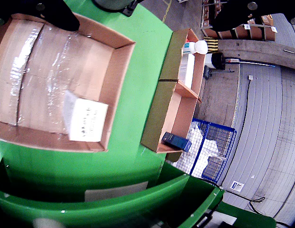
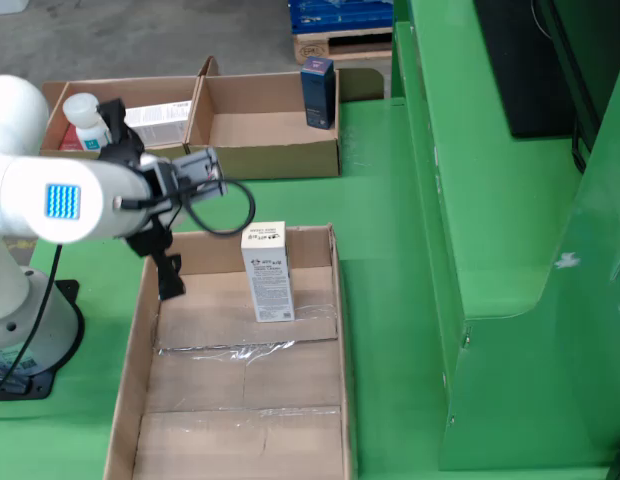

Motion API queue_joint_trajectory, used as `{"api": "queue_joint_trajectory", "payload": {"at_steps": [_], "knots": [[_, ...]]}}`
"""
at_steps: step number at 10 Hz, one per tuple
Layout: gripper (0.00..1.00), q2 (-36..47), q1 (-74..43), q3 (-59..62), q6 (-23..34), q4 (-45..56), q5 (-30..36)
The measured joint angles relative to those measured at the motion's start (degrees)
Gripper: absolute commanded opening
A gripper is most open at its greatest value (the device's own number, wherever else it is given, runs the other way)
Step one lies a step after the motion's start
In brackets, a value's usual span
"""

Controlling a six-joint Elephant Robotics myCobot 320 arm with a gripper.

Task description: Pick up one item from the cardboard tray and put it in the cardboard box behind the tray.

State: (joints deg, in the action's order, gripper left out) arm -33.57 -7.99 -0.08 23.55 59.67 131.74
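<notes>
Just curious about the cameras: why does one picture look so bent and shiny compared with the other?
The view that rides on the pincer bends straight edges, and glare whitens the plastic film lining the big box; the white carton looks soft. The view from the side is evenly lit and sharp.

No wording can be read in either view. The white carton (image 2: 267,272) standing in the large cardboard box (image 2: 140,330) carries small dark print, too fine to make out from the side or from the view that rides on the gripper. The arm's blue square emblem (image 2: 62,201) bears only white stripes.
</notes>
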Motion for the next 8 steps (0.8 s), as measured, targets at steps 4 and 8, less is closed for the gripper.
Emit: {"api": "queue_joint_trajectory", "payload": {"at_steps": [4,8], "knots": [[1.0,0.0,-11.08,-0.97,8.09,0.09,0.0],[1.0,0.0,-21.36,-0.97,8.09,0.09,0.0]]}}
